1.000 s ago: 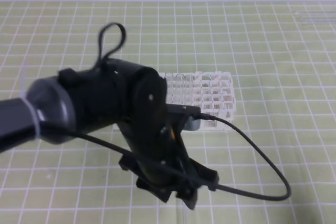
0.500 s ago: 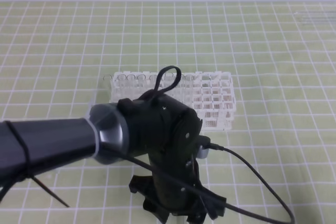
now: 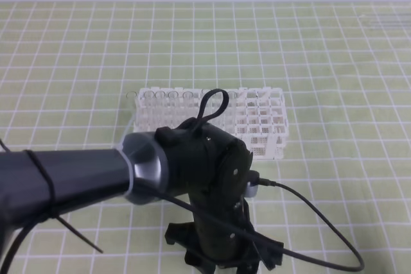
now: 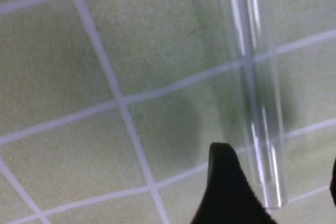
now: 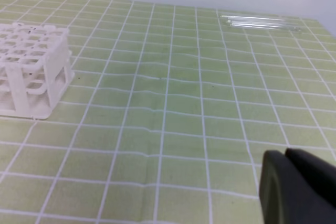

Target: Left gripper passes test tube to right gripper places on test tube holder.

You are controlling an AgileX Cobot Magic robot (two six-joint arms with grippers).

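Left gripper (image 4: 273, 182) low over the green mat (image 4: 79, 77), fingers (image 4: 226, 187) spread wide either side of the test tube (image 4: 257, 108) (lying flat, ungripped); right gripper (image 5: 296, 187) closed, empty

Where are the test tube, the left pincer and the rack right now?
test tube (image 4: 262, 129), left wrist view, on its clear wall near the lower end.
left pincer (image 4: 273, 182), left wrist view, midway between its two black fingertips, open around the tube.
test tube holder (image 3: 266, 126), exterior high view, on its white lattice top.
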